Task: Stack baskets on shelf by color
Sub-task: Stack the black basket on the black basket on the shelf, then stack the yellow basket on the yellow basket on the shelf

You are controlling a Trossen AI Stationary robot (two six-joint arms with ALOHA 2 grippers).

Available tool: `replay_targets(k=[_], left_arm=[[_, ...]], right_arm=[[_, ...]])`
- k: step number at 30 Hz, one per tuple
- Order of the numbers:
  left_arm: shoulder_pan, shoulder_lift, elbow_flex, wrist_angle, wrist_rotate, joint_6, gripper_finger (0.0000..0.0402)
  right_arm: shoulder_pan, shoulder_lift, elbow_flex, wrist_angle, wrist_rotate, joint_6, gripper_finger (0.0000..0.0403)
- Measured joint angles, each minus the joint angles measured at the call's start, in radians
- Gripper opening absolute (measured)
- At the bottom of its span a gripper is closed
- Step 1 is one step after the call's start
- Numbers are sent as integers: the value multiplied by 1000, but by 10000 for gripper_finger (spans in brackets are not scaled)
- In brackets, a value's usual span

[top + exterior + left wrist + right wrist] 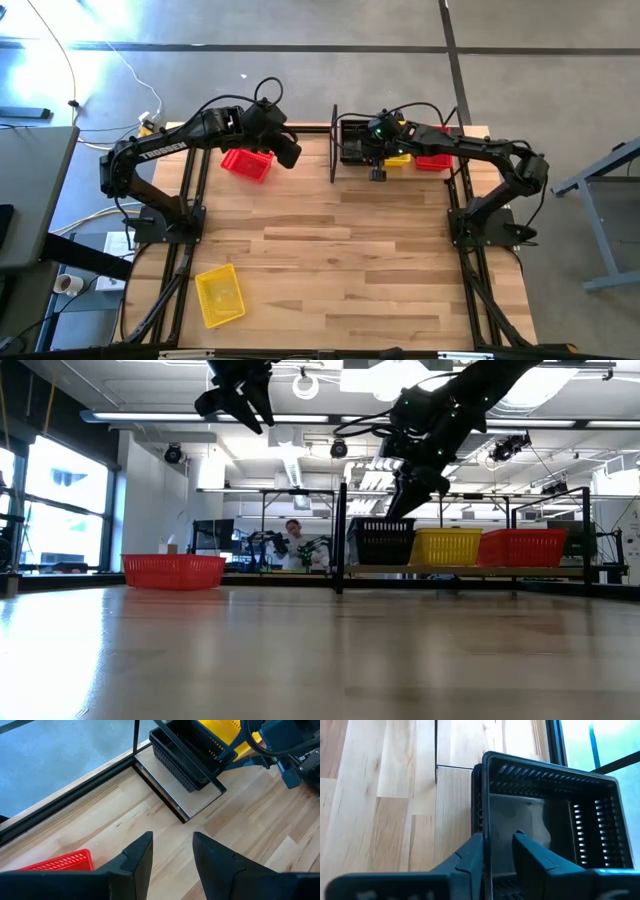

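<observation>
Shelf stands at the far edge of the bench. It holds 3 colours side by side: black basket, yellow basket, red basket.

Right gripper sits over the black basket's near wall. Its 2 fingers straddle that rim, 1 inside and 1 outside, with a narrow gap; whether they pinch the wall or have let go I cannot tell.

Left gripper hangs high over the bench, fingers apart and empty. A loose red basket lies just beneath and beside it, left of the shelf. The wrist view shows only a corner of that basket, off to 1 side of the fingers, not between them.

A second loose yellow basket sits well apart, near the front left corner, its long axis skewed to the bench edge.

Judgement: the left arm is nearer both loose baskets; the red 1 is its closest pick, needing a drop and a shift to bring a rim between the fingers. Its slot is the shelf's far right end.
</observation>
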Motion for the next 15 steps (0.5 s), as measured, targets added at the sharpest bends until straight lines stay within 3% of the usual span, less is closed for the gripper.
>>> replay_targets(k=[9, 15], left_arm=[[0, 0, 0, -3, 3, -5, 129], [-5, 0, 0, -85, 84, -90, 129]], right_arm=[[3, -81, 0, -47, 2, 112, 107], [3, -153, 0, -94, 25, 225, 108]])
